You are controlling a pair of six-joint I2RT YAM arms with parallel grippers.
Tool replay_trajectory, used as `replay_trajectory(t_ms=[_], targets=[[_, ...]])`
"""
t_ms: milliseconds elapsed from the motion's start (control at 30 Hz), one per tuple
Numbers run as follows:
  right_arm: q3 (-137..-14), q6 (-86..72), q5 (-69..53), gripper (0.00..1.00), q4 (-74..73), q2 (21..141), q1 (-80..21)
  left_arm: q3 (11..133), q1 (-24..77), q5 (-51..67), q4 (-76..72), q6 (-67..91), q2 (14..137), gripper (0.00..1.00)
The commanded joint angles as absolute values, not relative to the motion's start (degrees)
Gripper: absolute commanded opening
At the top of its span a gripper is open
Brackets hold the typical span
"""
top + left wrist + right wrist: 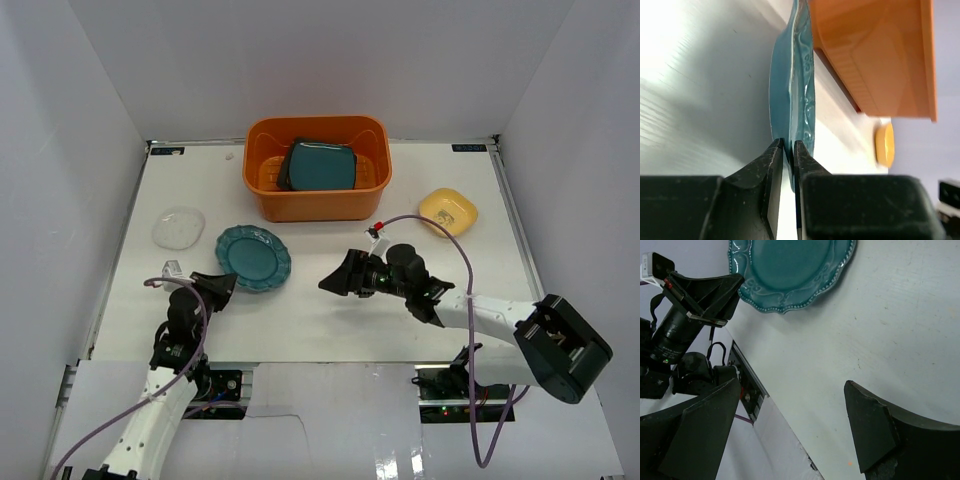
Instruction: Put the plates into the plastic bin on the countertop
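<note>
2 dark stickers lie below the back wall (320,60): left sticker (167,151) at its left end, right sticker (468,148) opposite.

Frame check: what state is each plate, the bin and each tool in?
round teal plate: held above the table, rim pinched.
left tool: shut on that rim.
right tool: open, empty.
square teal plate: inside the bin.
bin: upright, partly filled.
yellow plate: on the table, untouched.
clear plate: on the table, untouched.
</note>
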State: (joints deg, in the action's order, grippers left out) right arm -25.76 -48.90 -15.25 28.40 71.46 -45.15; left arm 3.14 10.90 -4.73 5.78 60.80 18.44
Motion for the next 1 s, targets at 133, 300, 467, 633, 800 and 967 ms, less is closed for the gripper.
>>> replay_trajectory(t_ms=[133,300,467,633,800,967], targets=[[-22.9,-52.6,-15.9,0.9,37.2,75.8,-45.4,7.3,10.9,8.7,14.8,59.3,12.0,0.0],[-22.4,-53.6,-15.4,0.9,39.6,78.7,-44.8,9.4,12.1,12.9,14.9,61.0,11.7,0.0],[-20.3,-54.7,-15.9,0.9,41.1,80.1,-42.2,11.1,13.3,16.3,14.0,62.4,12.0,0.0],[-18.4,-55.9,-17.0,0.9,43.6,81.0,-40.7,10.1,14.5,21.1,9.0,66.7,12.4,0.0],[-18.3,-55.1,-17.7,0.9,44.1,83.1,-39.7,8.9,14.9,23.7,4.7,69.3,12.9,0.0],[-17.7,-55.6,-19.9,0.9,46.8,85.9,-39.0,6.6,15.2,27.2,-2.0,73.6,13.0,0.0]])
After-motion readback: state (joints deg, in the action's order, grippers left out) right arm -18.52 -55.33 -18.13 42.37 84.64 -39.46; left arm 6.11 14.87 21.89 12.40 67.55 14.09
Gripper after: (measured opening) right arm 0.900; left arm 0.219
